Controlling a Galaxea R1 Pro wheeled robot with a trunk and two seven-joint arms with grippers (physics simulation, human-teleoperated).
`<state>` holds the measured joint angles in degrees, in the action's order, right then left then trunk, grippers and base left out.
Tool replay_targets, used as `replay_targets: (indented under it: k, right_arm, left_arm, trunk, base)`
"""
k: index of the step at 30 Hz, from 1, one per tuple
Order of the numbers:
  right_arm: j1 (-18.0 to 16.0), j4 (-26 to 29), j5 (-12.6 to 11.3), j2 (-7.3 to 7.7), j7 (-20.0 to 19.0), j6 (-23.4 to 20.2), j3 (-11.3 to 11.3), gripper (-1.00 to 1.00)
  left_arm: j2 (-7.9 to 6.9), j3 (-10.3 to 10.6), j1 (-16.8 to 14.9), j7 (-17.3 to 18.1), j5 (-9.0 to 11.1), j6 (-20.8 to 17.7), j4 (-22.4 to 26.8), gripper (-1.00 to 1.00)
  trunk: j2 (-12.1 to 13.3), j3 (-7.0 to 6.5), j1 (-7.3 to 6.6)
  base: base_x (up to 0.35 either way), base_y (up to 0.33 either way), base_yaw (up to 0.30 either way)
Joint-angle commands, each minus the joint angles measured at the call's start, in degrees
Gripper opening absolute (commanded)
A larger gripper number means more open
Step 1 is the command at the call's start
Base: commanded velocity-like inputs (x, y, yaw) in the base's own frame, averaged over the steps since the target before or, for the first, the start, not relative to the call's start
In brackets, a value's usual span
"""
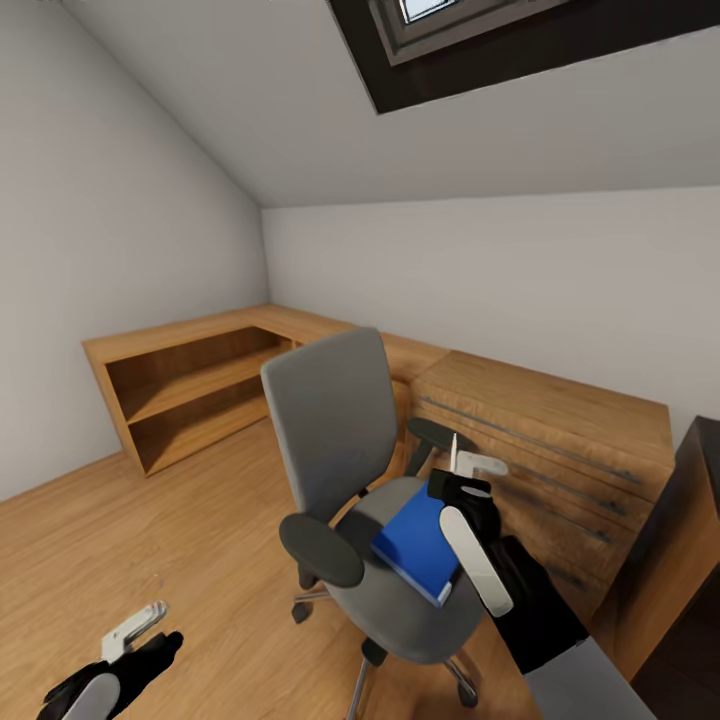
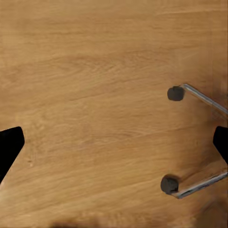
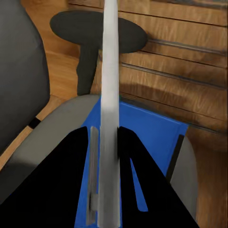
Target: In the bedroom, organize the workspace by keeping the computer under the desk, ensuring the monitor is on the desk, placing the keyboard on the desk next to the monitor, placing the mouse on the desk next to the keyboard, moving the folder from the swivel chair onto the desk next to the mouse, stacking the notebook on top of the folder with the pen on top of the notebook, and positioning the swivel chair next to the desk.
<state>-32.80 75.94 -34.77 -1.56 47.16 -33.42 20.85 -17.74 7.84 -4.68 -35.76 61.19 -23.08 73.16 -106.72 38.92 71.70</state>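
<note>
The swivel chair (image 1: 335, 430) stands mid-room on the wood floor, its grey back turned toward the left. On its seat lies the blue folder (image 1: 415, 545), also seen in the right wrist view (image 3: 152, 133). My right gripper (image 1: 462, 482) hovers just over the folder's far end, shut on the pen (image 1: 453, 450), a pale stick pointing up. In the right wrist view the pen (image 3: 110, 85) runs between the black fingers (image 3: 71, 171). My left gripper (image 1: 135, 635) hangs low over the floor, open and empty. Monitor, keyboard, mouse, computer and notebook are out of view.
A light wooden shelf unit (image 1: 190, 375) lines the far left wall, and a wooden drawer chest (image 1: 560, 440) stands behind the chair. A dark furniture edge (image 1: 700, 480) shows at the right. The chair's chrome legs and castors (image 2: 170, 184) lie under my left gripper.
</note>
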Motion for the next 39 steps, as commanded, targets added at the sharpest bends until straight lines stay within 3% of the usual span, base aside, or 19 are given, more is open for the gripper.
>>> replay_targets:
  k: [1,3,4,7,14,26,30,34,35,39]
  right_arm:
    - [0.1,1.3,-0.5,0.0,0.8,-0.9,0.1,-1.0]
    - [1.2,3.6,-0.5,0.0,1.0,-1.9,0.1,-1.0]
    - [3.1,6.2,-0.5,0.13,1.1,-2.5,0.0,-1.0]
    - [3.3,6.4,-0.5,0.0,1.2,-2.3,0.0,-1.0]
    - [3.4,6.2,-0.5,0.05,1.1,-2.2,0.0,-1.0]
    - [3.4,6.1,-0.5,-0.1,1.2,-2.1,0.1,-1.0]
    - [3.4,6.2,-0.5,-0.11,1.2,-2.1,0.1,-1.0]
    - [3.4,6.2,-0.5,-0.11,1.2,-2.1,0.1,-1.0]
    - [3.4,6.2,-0.5,-0.11,1.2,-2.1,0.1,-1.0]
    - [3.4,6.2,-0.5,-0.08,1.2,-2.1,0.0,-1.0]
  left_arm:
    - [0.18,0.9,-0.1,-0.3,-2.0,0.9,-2.7,1.0]
    - [0.99,2.4,-0.1,1.3,-5.5,4.2,-7.2,1.0]
    - [2.71,8.6,-0.1,6.7,-11.1,14.4,-16.8,1.0]
    - [2.88,9.4,-0.1,7.5,-12.2,16.3,-19.5,1.0]
    - [2.89,9.5,-0.1,7.4,-12.3,16.4,-19.6,1.0]
    - [2.89,9.5,-0.1,7.4,-12.1,16.4,-20.0,1.0]
    - [3.91,9.7,-0.1,7.6,-12.9,16.4,-23.4,1.0]
    - [5.9,9.7,-0.1,7.9,-16.4,16.4,-27.5,1.0]
    - [8.05,9.7,-0.1,9.1,-20.4,16.4,-30.9,1.0]
    - [9.68,9.7,-0.1,10.1,-22.8,16.3,-33.4,1.0]
  trunk:
    - [0.4,-0.13,-0.23]
    - [1.2,-0.49,-0.67]
    - [1.6,-0.67,-0.89]
    - [2.8,-1.21,-1.55]
    - [5.6,-2.46,-3.09]
    - [10.4,-4.59,-5.72]
    - [12.0,-5.3,-6.6]
    - [13.6,-6.02,-7.48]
    - [14.0,-6.2,-7.7]
    - [15.6,-6.91,-8.58]
  base:
    - [0.0,0.0,0.0]
    - [0.0,0.0,0.0]
    - [-0.259,0.0,0.0]
    - [-0.296,-0.101,0.0]
    - [-0.279,-0.245,-0.009]
    - [-0.274,-0.252,-0.21]
    - [-0.261,-0.249,-0.031]
    - [-0.155,-0.142,-0.007]
    - [-0.027,-0.024,-0.001]
    - [-0.014,-0.013,-0.001]
